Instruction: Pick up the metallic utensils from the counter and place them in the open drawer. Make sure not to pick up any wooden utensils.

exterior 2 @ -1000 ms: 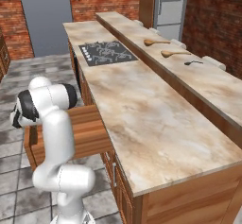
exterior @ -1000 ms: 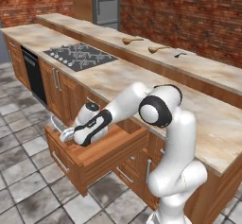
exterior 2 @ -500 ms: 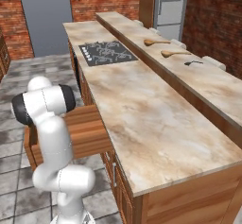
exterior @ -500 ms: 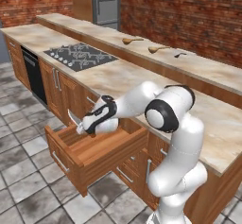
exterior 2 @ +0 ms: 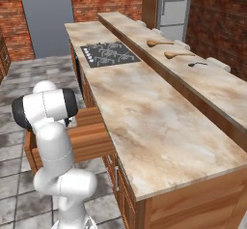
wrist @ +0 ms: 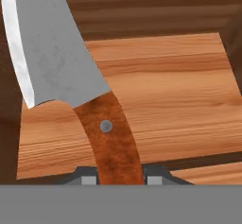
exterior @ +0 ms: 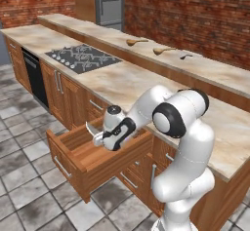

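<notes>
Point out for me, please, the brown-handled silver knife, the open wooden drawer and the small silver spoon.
Silver-bladed knife with reddish-brown handle (wrist: 106, 126): hand view, handle at its rivet.
Open brown wooden drawer (exterior: 83, 149): left base view, bare floor.
Small thin silver spoon (exterior 2: 198, 64): right base view, middle.

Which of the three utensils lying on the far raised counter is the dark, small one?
The rightmost one, the spoon: small, thin and dark-looking. The other two, wooden spoons, are tan and larger.

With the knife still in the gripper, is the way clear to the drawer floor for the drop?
Probably yes. The gripper holds the knife by its handle over the open drawer, and the hand view shows bare wood beneath the blade, nothing in the way.
</notes>
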